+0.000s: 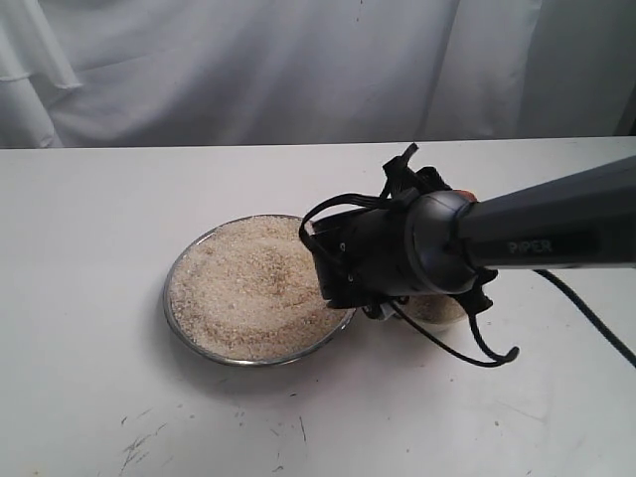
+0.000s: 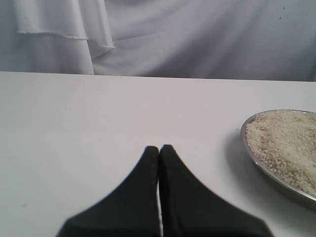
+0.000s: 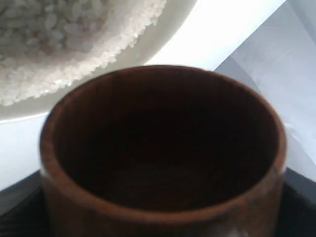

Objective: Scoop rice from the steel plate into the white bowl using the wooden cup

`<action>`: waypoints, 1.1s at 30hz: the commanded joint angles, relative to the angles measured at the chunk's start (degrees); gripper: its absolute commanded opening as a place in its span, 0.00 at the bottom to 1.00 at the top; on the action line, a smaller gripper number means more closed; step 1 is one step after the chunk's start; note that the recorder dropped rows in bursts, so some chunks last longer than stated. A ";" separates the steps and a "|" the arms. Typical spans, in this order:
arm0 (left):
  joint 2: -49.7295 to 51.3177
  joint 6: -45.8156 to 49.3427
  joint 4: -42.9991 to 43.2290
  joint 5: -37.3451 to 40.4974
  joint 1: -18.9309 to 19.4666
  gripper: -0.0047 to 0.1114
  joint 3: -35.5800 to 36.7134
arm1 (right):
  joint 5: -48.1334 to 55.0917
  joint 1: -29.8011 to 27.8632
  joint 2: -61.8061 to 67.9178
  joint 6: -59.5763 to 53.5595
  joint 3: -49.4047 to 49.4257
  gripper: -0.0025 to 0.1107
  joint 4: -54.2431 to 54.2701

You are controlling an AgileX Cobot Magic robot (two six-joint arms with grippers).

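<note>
Looks like a between-scoops moment. Right gripper (image 3: 158, 217) clamped round the small reddish-brown barrel-shaped wooden cup (image 3: 163, 148), dark inside, no grains showing, mouth facing the small round cream-white bowl (image 3: 148, 47) just beside, some pale loose rice (image 3: 49, 39) sitting in there. Best bet next: swing over the wide shiny steel plate (image 1: 248, 361), tip the mouth low, plough shallow through the heap, level off before lifting. Left gripper (image 2: 159, 148) pressed together, parked over the white table (image 2: 74, 123) near the plate.

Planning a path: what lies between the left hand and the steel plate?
Only bare table separates the left hand from the plate, in the left wrist view.
</note>
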 commanded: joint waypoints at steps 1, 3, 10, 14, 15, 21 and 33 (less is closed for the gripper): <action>-0.29 -0.18 -0.04 -0.36 -0.09 0.04 0.26 | 0.65 0.34 -0.16 0.18 0.07 0.02 -1.28; -0.29 -0.18 -0.04 -0.36 -0.09 0.04 0.26 | 0.65 0.34 -0.16 0.32 0.07 0.02 -1.15; -0.29 -0.18 -0.04 -0.36 -0.09 0.04 0.26 | 0.65 0.34 -0.87 3.36 0.07 0.02 -0.22; -0.29 -0.18 -0.04 -0.36 -0.09 0.04 0.26 | 0.65 0.06 -3.60 9.84 0.07 0.02 0.42; -0.29 -0.18 -0.04 -0.36 -0.09 0.04 0.26 | 0.65 0.06 -4.37 9.85 0.07 0.02 1.24; -0.29 -0.18 -0.04 -0.36 -0.09 0.04 0.26 | -1.50 0.06 -9.35 9.63 0.07 0.02 4.74; -0.29 -0.18 -0.04 -0.36 -0.09 0.04 0.26 | -11.34 1.01 -8.26 8.13 -5.95 0.02 7.10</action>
